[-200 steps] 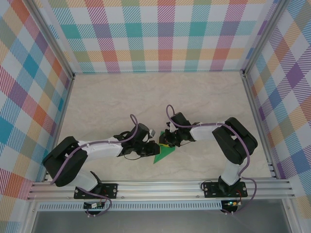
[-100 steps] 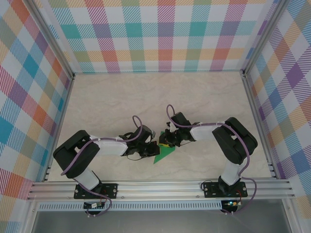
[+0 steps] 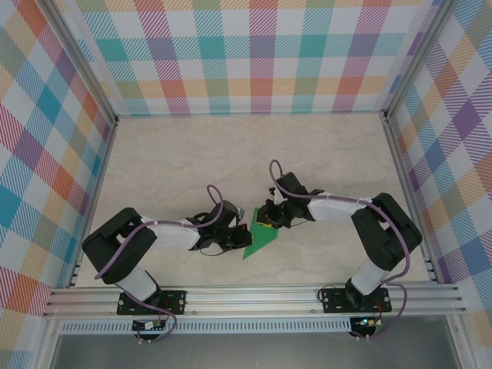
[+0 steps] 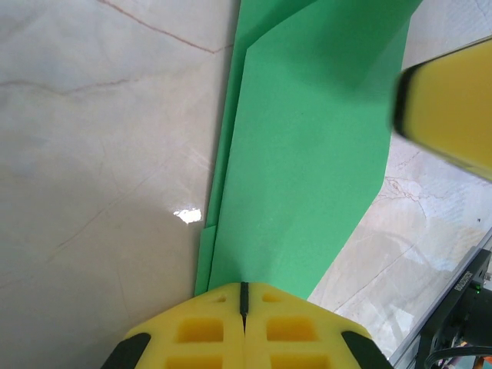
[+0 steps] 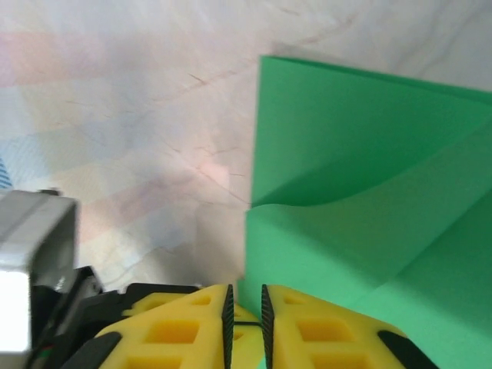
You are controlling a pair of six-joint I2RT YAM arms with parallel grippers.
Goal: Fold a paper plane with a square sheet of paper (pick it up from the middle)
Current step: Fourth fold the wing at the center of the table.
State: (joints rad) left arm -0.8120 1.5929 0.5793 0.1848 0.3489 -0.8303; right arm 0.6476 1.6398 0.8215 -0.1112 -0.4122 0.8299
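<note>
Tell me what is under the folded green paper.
The green paper rests on the marbled table. Its own lower layer peeks out along one edge. Whatever sits beneath the sheet's middle is covered and cannot be seen.

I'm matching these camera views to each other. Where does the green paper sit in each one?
Top external: the green paper is a small pointed shape just below the picture's centre.
Left wrist: it runs from the top edge down through the middle.
Right wrist: it covers the right half, with folds showing.
Shared landmark: the pale marbled tabletop under it.
</note>
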